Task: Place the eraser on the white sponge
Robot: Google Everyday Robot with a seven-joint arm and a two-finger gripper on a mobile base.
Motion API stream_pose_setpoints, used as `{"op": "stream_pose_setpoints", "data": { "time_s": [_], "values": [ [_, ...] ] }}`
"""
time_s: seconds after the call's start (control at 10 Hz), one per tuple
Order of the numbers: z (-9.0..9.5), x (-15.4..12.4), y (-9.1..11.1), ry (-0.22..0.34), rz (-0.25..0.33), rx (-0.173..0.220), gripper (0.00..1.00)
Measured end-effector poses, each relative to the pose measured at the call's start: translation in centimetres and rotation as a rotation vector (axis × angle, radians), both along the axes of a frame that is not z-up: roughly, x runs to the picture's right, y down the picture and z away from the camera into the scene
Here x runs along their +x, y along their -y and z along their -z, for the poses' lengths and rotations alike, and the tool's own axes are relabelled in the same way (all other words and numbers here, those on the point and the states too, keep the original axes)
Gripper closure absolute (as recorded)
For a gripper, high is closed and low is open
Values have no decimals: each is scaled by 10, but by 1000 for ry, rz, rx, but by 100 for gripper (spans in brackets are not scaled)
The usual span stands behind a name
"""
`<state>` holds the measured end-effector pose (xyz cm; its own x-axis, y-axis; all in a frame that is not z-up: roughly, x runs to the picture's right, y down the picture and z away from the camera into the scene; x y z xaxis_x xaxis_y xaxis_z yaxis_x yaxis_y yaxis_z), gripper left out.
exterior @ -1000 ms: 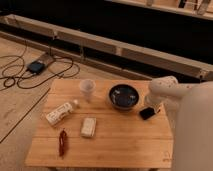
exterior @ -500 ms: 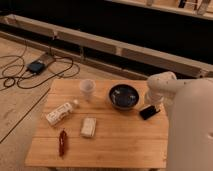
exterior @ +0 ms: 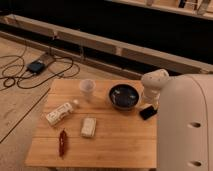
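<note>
The gripper [exterior: 149,101] is hanging at the right edge of the table [exterior: 115,145], just above the eraser [exterior: 147,112], its jaws standing spread and gripping nothing. The eraser is lying flat on the wood beside the dark bowl [exterior: 124,96], so the pickup is not yet done. The white sponge [exterior: 89,127] is sitting well apart to the left with nothing on it, leaving the grasping, carrying and placing all to do

Tool [exterior: 150,103] nr eraser [exterior: 147,112]; white sponge [exterior: 88,127] well apart.

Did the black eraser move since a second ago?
No. The eraser lies in the same spot, just beside the bowl. The gripper hangs close above it.
</note>
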<state>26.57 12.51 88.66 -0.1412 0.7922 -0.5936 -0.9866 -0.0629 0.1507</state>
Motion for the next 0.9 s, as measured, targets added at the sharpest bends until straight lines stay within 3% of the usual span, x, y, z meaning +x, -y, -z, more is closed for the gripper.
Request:
{"op": "stream_pose_setpoints", "data": {
  "time_s": [0.4, 0.9],
  "values": [
    [0, 7, -24, -13, 12, -39, 34],
    [14, 14, -48, -28, -3, -58, 34]
  ]
}}
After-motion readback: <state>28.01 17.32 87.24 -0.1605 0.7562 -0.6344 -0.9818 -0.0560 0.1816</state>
